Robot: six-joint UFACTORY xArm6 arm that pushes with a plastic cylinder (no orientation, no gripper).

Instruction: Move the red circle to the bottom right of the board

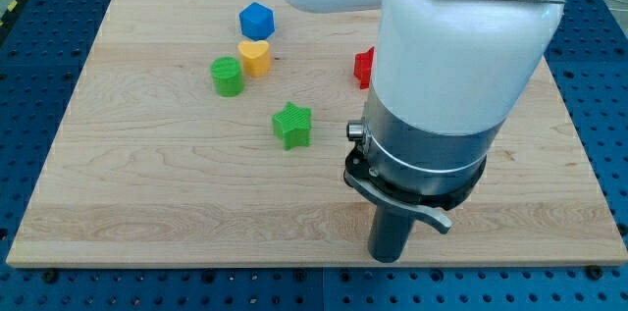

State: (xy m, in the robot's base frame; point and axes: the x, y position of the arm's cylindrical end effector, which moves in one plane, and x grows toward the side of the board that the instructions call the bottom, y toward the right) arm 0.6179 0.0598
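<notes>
A red block (364,68) shows only as a small piece at the view's upper middle; the arm's white body hides the rest and I cannot make out its shape. My tip (390,258) rests on the board near its bottom edge, right of centre. It is well below the red block and touches no block. The green star (292,125) lies up and to the left of my tip.
A blue hexagon (257,21), a yellow heart (254,56) and a green circle (227,77) cluster at the upper left of the wooden board (118,183). The arm hides much of the board's right half. Blue perforated table surrounds the board.
</notes>
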